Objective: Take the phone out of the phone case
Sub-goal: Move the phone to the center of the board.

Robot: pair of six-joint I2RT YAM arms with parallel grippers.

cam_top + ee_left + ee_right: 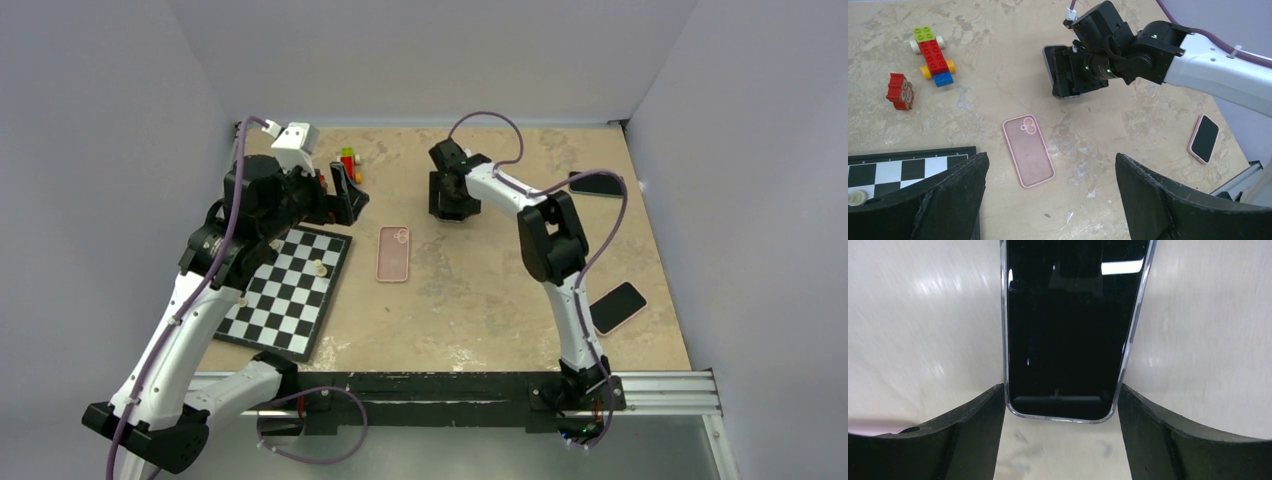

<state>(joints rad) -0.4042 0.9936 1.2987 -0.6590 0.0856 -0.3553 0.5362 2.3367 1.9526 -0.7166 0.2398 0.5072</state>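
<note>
Left gripper (347, 195) is hanging wide open w/ nothing in it, just left of the pink case (1028, 150), its cam looking down on that case. Prob. it's waiting to help.

Nearer the arm bases than the case, the chessboard (285, 290) is lying off to the left and a 2nd pink-edged handset (617, 307) well off to the right. The pink case is lying flat on the table (480, 290), untouched; can't tell if it's hollow.

Just beyond it, the right gripper (1060, 390) is pinching the phone (1068, 315) across its long edges, a finger pressing each side. I'd say that's to leave screen & back free.

Right wrist cam is showing a clear rim (1007, 340) round the screen, poss. a case. Left wrist cam is showing instead that the phone is still lying flat.

Farther back-left of the pink case: a brick car (933, 52) & a red figure (899, 91).
</note>
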